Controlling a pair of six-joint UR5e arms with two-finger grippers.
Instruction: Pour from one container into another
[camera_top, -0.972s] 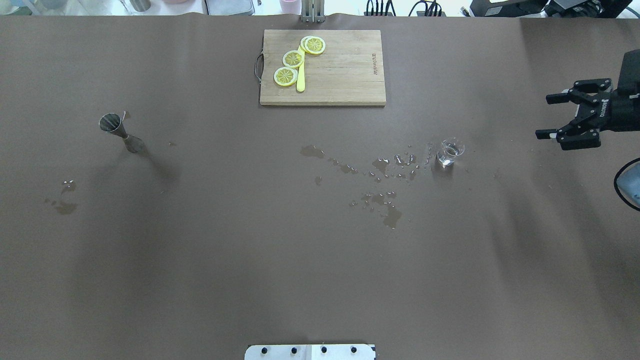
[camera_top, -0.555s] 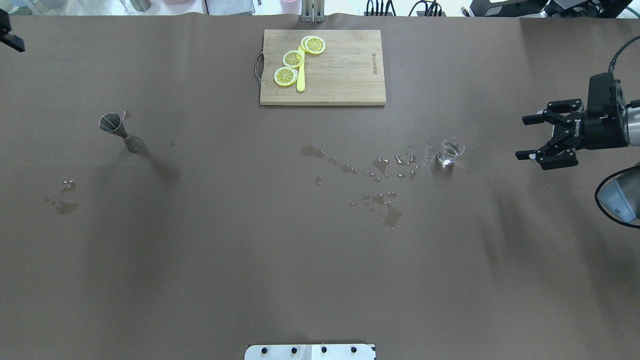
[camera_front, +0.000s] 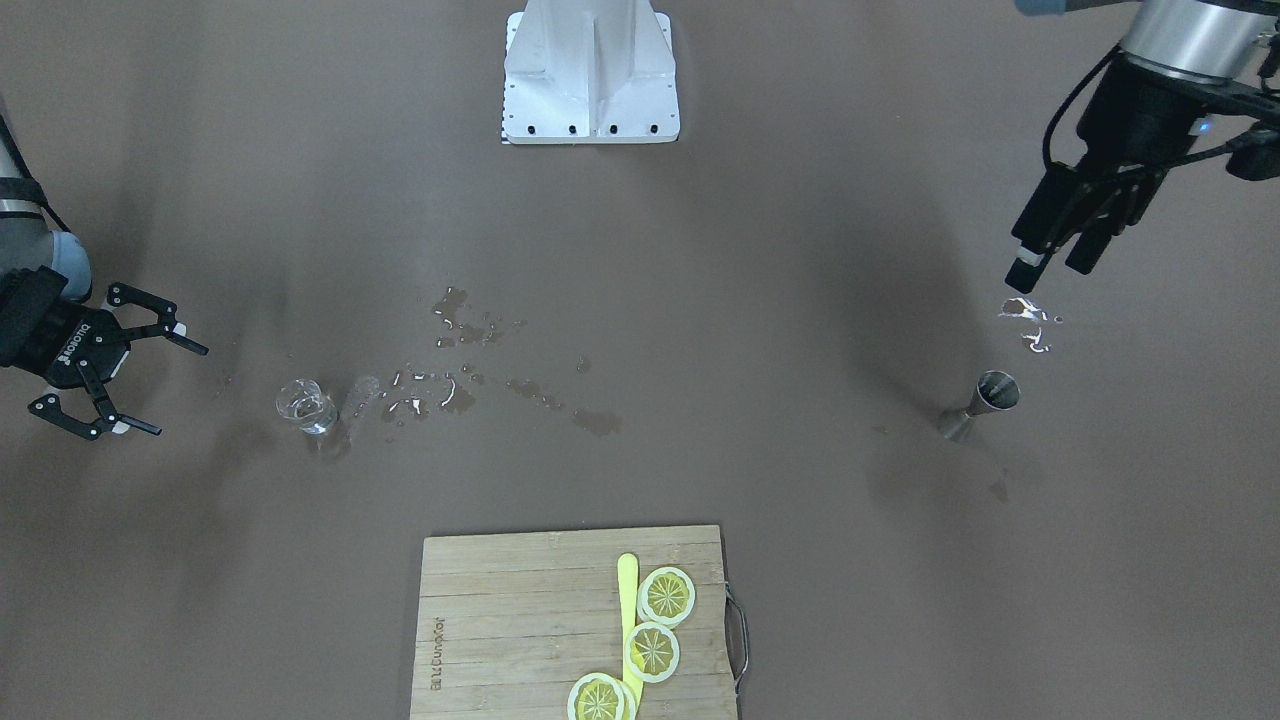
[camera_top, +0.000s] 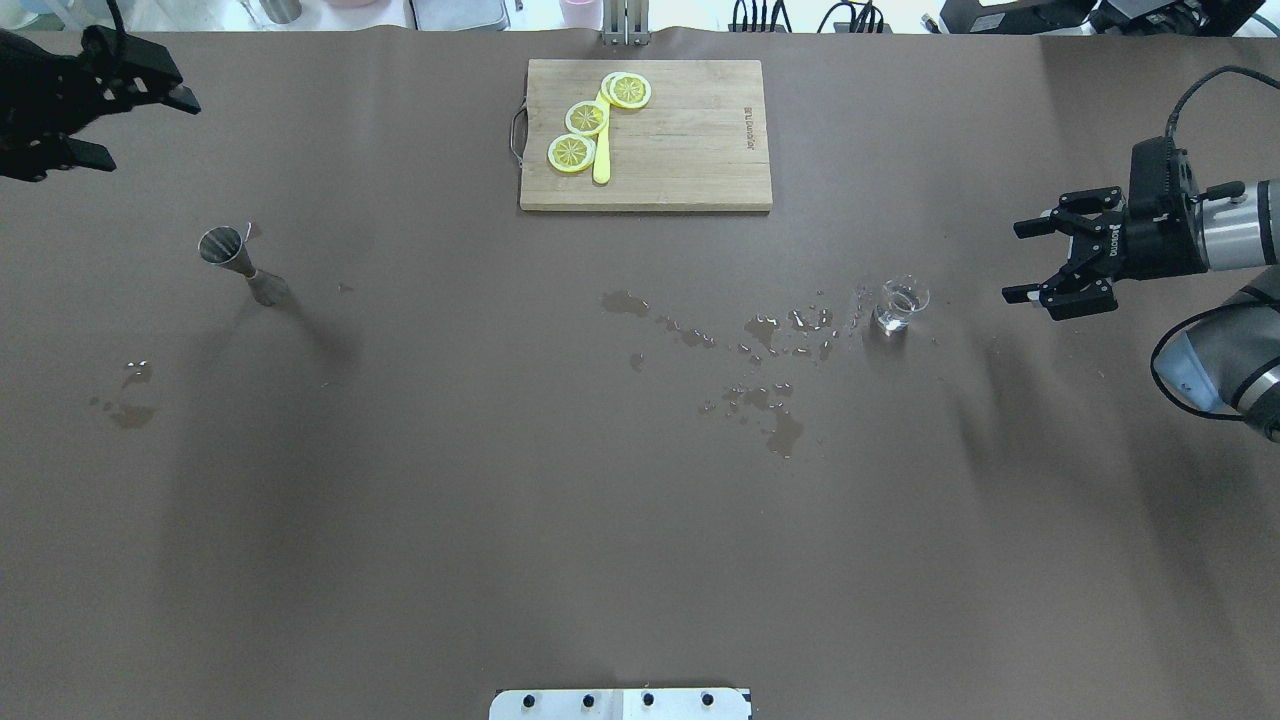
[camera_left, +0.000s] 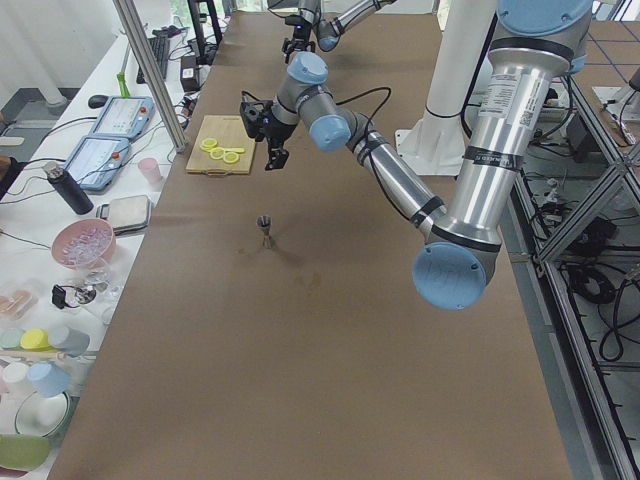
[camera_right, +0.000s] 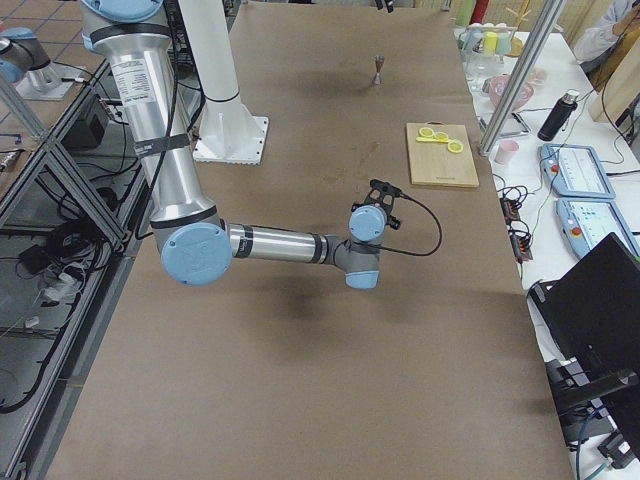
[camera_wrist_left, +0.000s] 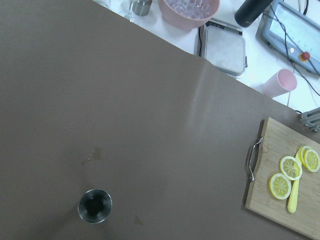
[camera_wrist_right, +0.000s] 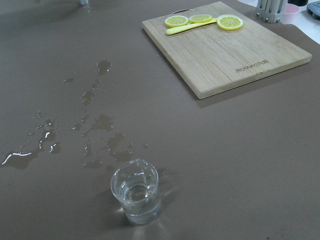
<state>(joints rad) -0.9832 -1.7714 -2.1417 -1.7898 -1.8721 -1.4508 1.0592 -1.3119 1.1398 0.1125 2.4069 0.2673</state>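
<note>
The clear glass tumbler (camera_top: 902, 303) (camera_front: 306, 406) stands upright right of centre beside spilled drops, a little clear liquid in it (camera_wrist_right: 136, 190). My right gripper (camera_top: 1018, 262) (camera_front: 178, 390) is open, fingers pointing at the tumbler from its right, about a hand's width away. The steel jigger (camera_top: 240, 262) (camera_front: 980, 403) (camera_wrist_left: 95, 205) stands upright at the far left. My left gripper (camera_top: 152, 135) (camera_front: 1050, 268) hovers open behind and to the left of the jigger, well above the table, holding nothing.
A wooden cutting board (camera_top: 680, 140) with lemon slices (camera_top: 587, 117) and a yellow knife lies at the back centre. Water puddles (camera_top: 770, 340) spread left of the tumbler; a small one (camera_top: 125, 410) lies near the jigger. Bowls and cups line the table's far edge.
My right gripper has moved left, closer to the tumbler, still open. My left gripper has come into the overhead view at the top left. Tumbler and jigger have not moved.
</note>
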